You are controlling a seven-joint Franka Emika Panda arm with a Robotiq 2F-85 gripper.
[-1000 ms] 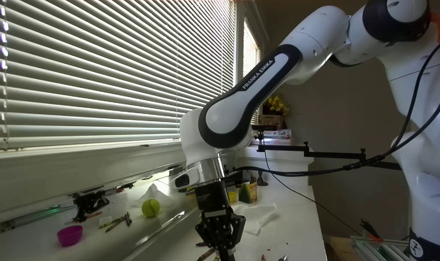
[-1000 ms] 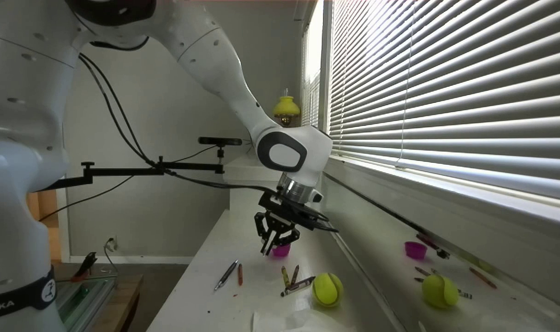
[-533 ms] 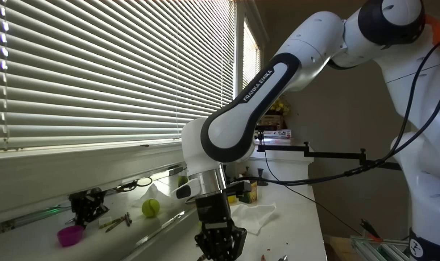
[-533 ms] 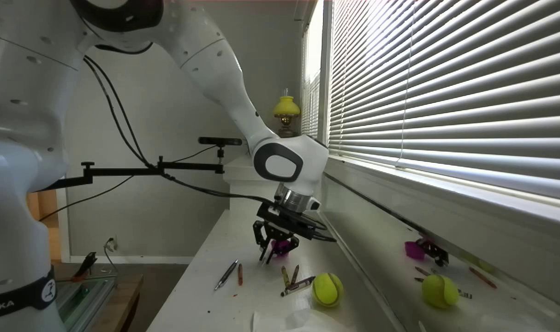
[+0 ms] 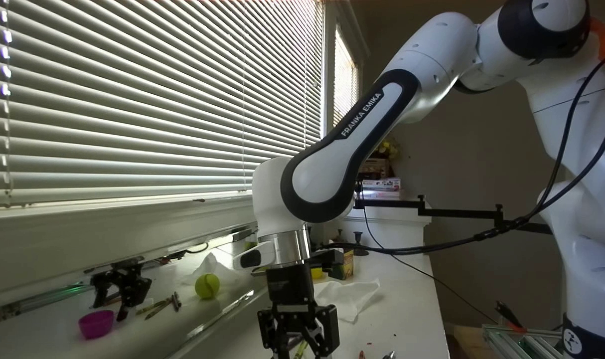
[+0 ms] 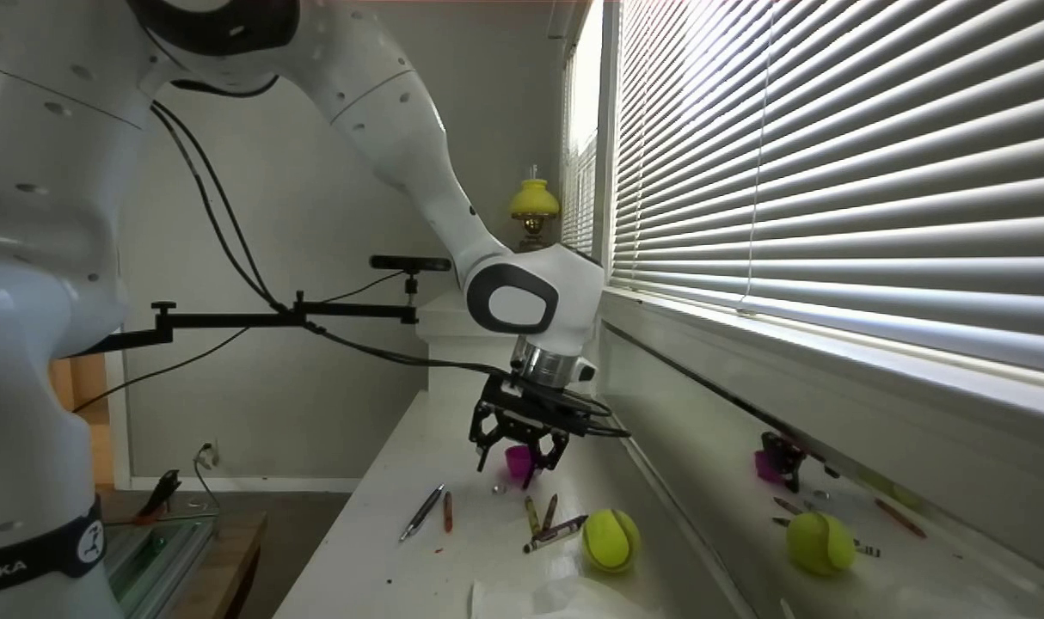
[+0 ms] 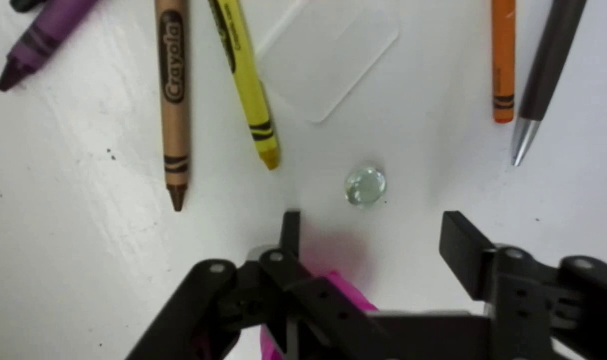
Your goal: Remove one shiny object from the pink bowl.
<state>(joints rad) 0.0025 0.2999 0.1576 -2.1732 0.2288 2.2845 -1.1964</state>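
A clear, shiny glass gem lies on the white surface just ahead of my fingertips in the wrist view; the same gem shows in an exterior view, in front of the bowl. My gripper stands open above the surface, with nothing held between its fingers. Under its left finger in the wrist view, the pink bowl shows only as a strip of rim and side. In an exterior view the pink bowl stands behind the open gripper, partly covered by a finger. The bowl's inside is hidden.
Brown, yellow, purple and orange crayons lie around, with a pen and a clear plastic piece. A tennis ball and white paper sit nearby. The glossy wall panel mirrors the scene.
The gripper came down while its fingers were close together, then spread them wide and rose slightly. The glass gem now shows on the surface below the fingertips.
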